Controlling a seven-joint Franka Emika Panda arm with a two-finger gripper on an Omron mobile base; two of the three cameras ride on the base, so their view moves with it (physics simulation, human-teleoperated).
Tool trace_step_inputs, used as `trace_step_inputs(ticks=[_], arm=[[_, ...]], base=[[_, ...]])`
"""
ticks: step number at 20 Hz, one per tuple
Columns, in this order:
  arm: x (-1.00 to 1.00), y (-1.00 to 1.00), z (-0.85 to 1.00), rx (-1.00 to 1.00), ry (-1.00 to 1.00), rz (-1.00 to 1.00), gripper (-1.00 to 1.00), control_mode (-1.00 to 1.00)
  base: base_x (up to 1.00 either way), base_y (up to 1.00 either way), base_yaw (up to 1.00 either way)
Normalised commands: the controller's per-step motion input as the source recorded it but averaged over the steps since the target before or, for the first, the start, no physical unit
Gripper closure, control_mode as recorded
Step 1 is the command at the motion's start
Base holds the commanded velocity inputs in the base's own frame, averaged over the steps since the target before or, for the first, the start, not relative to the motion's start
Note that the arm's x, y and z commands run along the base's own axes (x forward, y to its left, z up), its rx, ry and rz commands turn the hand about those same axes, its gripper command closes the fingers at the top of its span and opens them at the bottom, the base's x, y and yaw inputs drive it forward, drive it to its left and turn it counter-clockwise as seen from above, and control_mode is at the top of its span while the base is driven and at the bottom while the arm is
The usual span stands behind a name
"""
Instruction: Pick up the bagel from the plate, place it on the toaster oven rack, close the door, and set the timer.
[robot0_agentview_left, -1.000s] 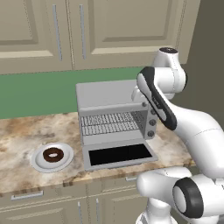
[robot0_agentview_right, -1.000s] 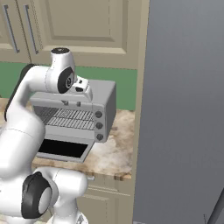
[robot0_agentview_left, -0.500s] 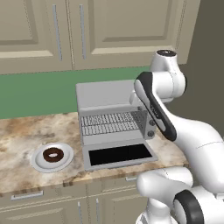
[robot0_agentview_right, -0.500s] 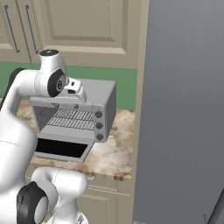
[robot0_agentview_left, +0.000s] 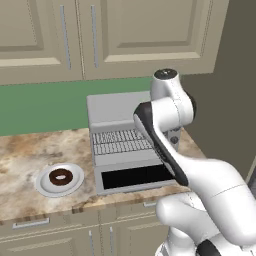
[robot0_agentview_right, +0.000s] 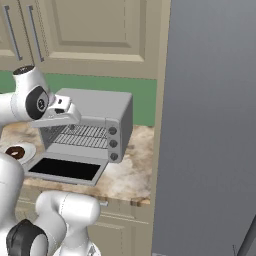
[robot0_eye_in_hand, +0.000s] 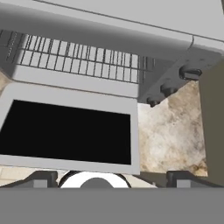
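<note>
Basically nothing's been done yet: the bagel (robot0_agentview_left: 61, 176) is left sitting on the plate (robot0_agentview_left: 75, 186) on the counter (robot0_agentview_left: 20, 155), the door (robot0_eye_in_hand: 65, 131) is hung open below the toaster oven rack (robot0_eye_in_hand: 83, 61), and the fingers (robot0_eye_in_hand: 109, 178) are spread wide, empty.

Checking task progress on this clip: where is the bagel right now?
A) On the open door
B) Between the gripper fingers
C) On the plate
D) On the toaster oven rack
C: the bagel lies on the plate, left of the oven; the toaster oven rack is bare.
</note>
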Motion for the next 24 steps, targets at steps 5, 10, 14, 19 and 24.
trace_step_inputs(ticks=[5, 10, 14, 19, 24], arm=[[-0.01, 0.4, -0.25, -0.17, 0.0, 0.0, -1.0, -1.0], [0.0, 0.29, -0.26, -0.15, 0.0, 0.0, -1.0, -1.0], [0.0, 0.24, -0.29, -0.13, 0.0, 0.0, -1.0, -1.0], [0.03, 0.17, -0.31, -0.12, 0.0, 0.0, -1.0, -1.0], [0.13, 0.15, -0.3, -0.1, 0.0, 0.0, -1.0, -1.0]], base=[[0.0, 0.0, 0.0], [0.0, 0.0, 0.0], [0.0, 0.0, 0.0], [0.0, 0.0, 0.0], [0.0, 0.0, 0.0]])
